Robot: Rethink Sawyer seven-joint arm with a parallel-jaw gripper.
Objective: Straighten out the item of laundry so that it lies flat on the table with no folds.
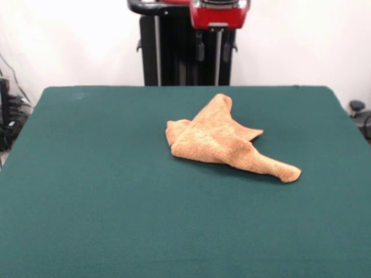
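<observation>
Green felt covers the worktop [87,191], bare on every side of the towel [223,142], which lies crumpled near the middle, a little right. It sits folded over itself, one tail trailing toward the near right and a peak pointing to the far edge, so it is far from flat. Open room all round allows spreading. Whether the claw is open I cannot tell.

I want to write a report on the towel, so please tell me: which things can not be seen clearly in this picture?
- Gripper: front view, cut off by the top edge; only the arm's red and black body shows, so open or shut is unknown.
- Towel: crumpled, so its own folds hide the underside and most edges; no woven bands can be made out.
- Table: near edge cut off by the bottom of the picture.
</observation>
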